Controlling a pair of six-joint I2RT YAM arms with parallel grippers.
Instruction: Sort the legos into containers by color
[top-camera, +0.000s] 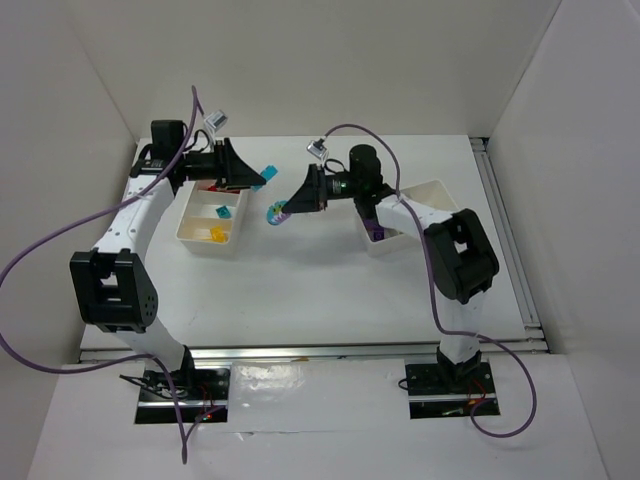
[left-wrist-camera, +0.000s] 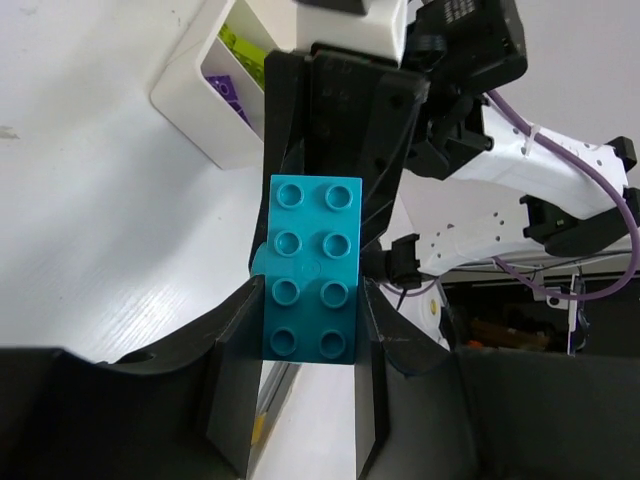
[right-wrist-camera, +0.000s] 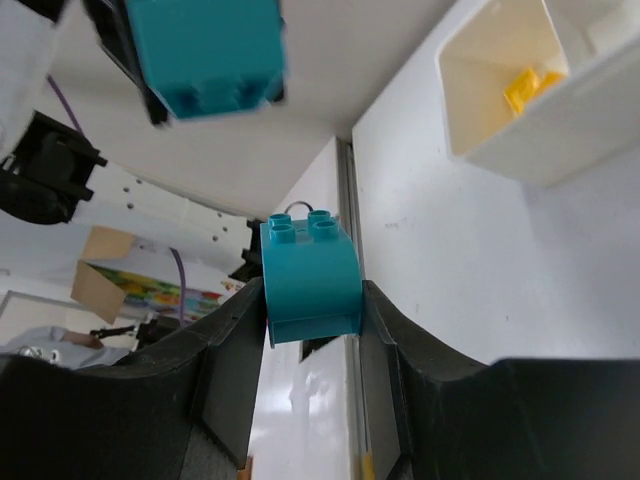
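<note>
At the left of the surface (top-camera: 320, 290) the left tray (top-camera: 205, 247) is set with its long axis running from near to far. A cyan brick (top-camera: 223, 212) is seen in its middle compartment and a yellow brick (top-camera: 215, 235) in the near one; the far compartment is largely hidden under the arm. The left pincer (left-wrist-camera: 312, 310) is clamped on a long brick (left-wrist-camera: 312, 230), cyan, held above the surface just past the tray's far right corner. The brick's long axis is laid along the fingers (left-wrist-camera: 235, 395), so that much of it juts beyond the tips. Next to the right, and close by, the right pincer (right-wrist-camera: 313, 300) is pointed at the left one; its pads (right-wrist-camera: 235, 375) are pressed against both flanks of a curved brick (right-wrist-camera: 308, 265), also cyan (this one too is lifted above the surface). At the far right the right tray (top-camera: 430, 188) is found, with a purple brick (top-camera: 378, 232) and a lime brick (left-wrist-camera: 240, 40) in it; no cyan is made out there.

The coming move is judged to turn on one relation: the cyan compartment lies nearward and to the left of both pincers, and the left arm is the nearer to it. The long brick would best be carried back over that compartment first, while the right pincer is kept clear.
</note>
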